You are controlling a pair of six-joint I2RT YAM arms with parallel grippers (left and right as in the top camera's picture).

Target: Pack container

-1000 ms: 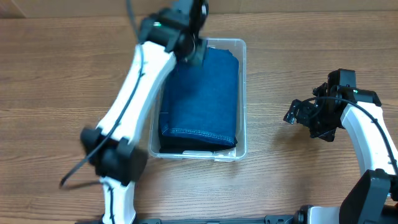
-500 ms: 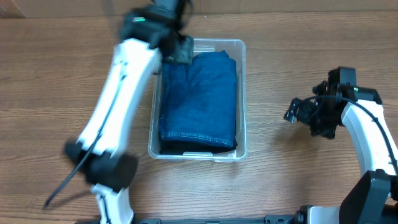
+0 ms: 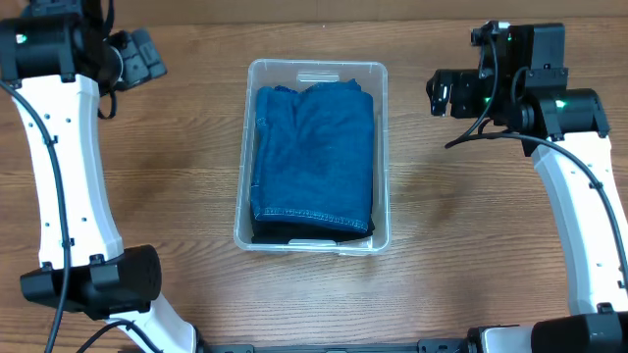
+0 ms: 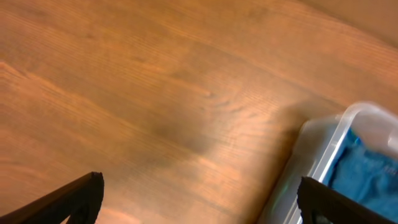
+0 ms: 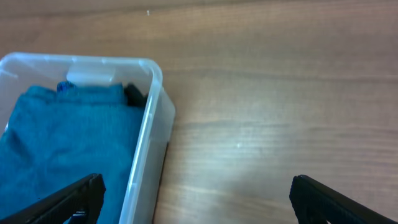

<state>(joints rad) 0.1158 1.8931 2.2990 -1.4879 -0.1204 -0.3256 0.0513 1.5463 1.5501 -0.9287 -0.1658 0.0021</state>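
The clear plastic container [image 3: 384,147] sits in the middle of the table, filled by a folded blue denim garment [image 3: 316,157] lying over something black [image 3: 294,235] at its near end. My left gripper [image 3: 147,54] hangs open above bare table, well left of the container's far-left corner. In the left wrist view the left gripper [image 4: 199,202] has nothing between its fingers, with a container corner [image 4: 323,143] at the right. My right gripper [image 3: 439,93] is open, right of the container's far end. Seen from the right wrist, the right gripper [image 5: 196,199] is empty beside the container's rim [image 5: 149,124].
Wooden table [image 3: 471,255] stretches on both sides of the container. The white left arm [image 3: 69,176] runs along the left edge and the right arm [image 3: 579,206] along the right edge.
My left arm has swung away from the container's far-left corner out to the table's far left, and its gripper has opened. The right arm has risen toward the far edge, nearer the container.
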